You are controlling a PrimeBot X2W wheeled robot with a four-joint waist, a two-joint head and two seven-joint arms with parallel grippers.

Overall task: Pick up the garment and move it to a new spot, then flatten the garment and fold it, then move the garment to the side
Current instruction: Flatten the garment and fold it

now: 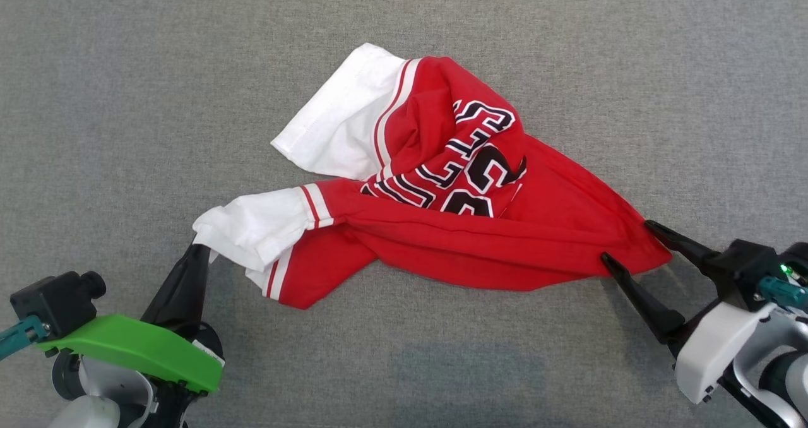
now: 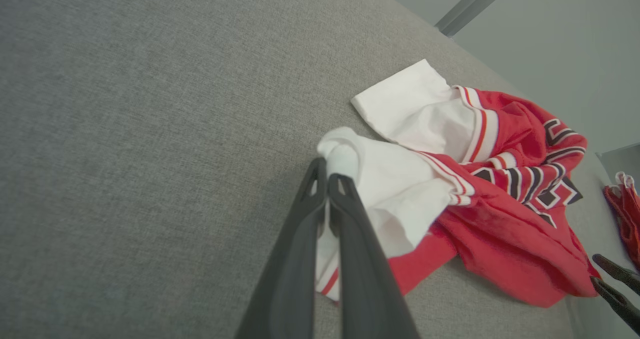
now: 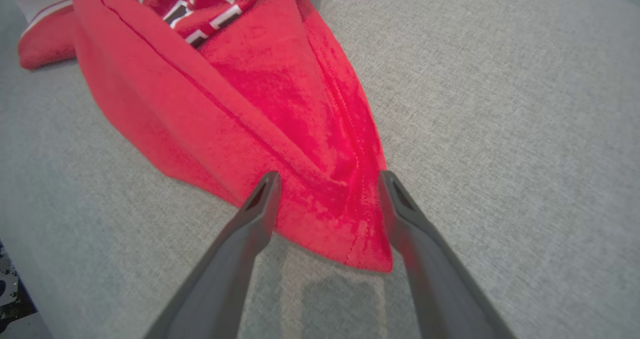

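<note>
The garment [image 1: 454,226] is a red jersey with white sleeves and black-and-white lettering, lying crumpled in the middle of the grey surface. My left gripper [image 1: 197,246] is shut on the tip of the nearer white sleeve [image 2: 370,179], at the garment's lower left; the left wrist view shows its fingers [image 2: 325,179] pinched together on that cloth. My right gripper [image 1: 626,238] stands open at the garment's right corner, one finger on each side of the red hem [image 3: 345,219], which lies loose on the surface between them.
Grey fabric surface [image 1: 126,68] spreads all around the garment. In the left wrist view its far edge meets a pale wall, and another red-and-white cloth [image 2: 625,204] lies past the right end.
</note>
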